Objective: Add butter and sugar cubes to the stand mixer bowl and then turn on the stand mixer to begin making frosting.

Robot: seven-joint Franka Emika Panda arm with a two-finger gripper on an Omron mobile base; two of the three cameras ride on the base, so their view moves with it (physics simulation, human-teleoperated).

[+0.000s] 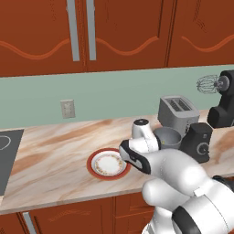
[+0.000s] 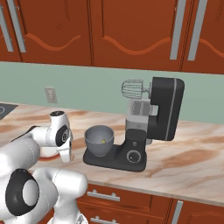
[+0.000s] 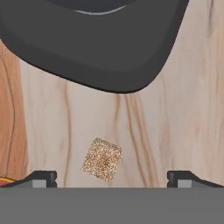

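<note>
Lying flat on the marble-patterned counter (image 3: 183, 109), a tan sugar cube (image 3: 102, 159) sits between the wide-open fingers of the gripper (image 3: 112, 177), touching neither fingertip, with the dark rounded base of the stand mixer (image 2: 153, 118) just beyond it in the hand view. A small pale-yellow piece of butter (image 2: 103, 141) rests inside the grey stand mixer bowl (image 2: 99, 140), which stands on the mixer's flat base below the raised head and wire whisk (image 2: 132, 89). Left of the bowl, the white arm bends low over the counter edge, near a red-rimmed white plate (image 1: 108, 164). A grey toaster (image 1: 178, 110) stands against the pale green backsplash under red-brown cabinets (image 1: 114, 32).
</note>
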